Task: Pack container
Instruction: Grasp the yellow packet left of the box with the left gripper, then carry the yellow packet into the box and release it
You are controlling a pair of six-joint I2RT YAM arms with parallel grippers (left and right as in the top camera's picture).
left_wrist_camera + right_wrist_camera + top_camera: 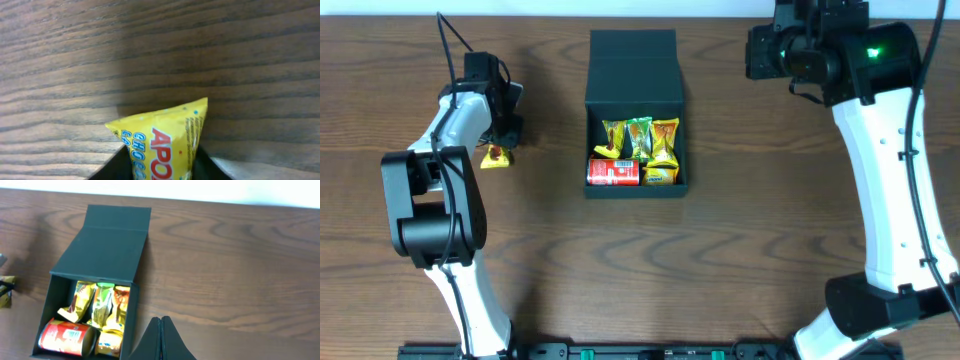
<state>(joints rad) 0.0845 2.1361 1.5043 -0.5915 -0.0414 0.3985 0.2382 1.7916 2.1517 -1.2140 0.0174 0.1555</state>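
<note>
The black container (680, 140) stands open at the table's middle, its flap lid laid back. It holds a red can (613, 172) and several yellow snack packets (650, 140). It also shows in the right wrist view (100, 245). My left gripper (500, 148) is closing on a yellow snack packet (496, 158) at the left, low over the wood; the left wrist view shows the packet (165, 140) between the jaws (162, 167). My right gripper (161, 340) is shut and empty, high at the back right, right of the container.
The wooden table's far edge (225, 197) meets a white wall. The right arm's white links (890, 170) run down the right side. The left arm's base (536, 351) stands at the left front.
</note>
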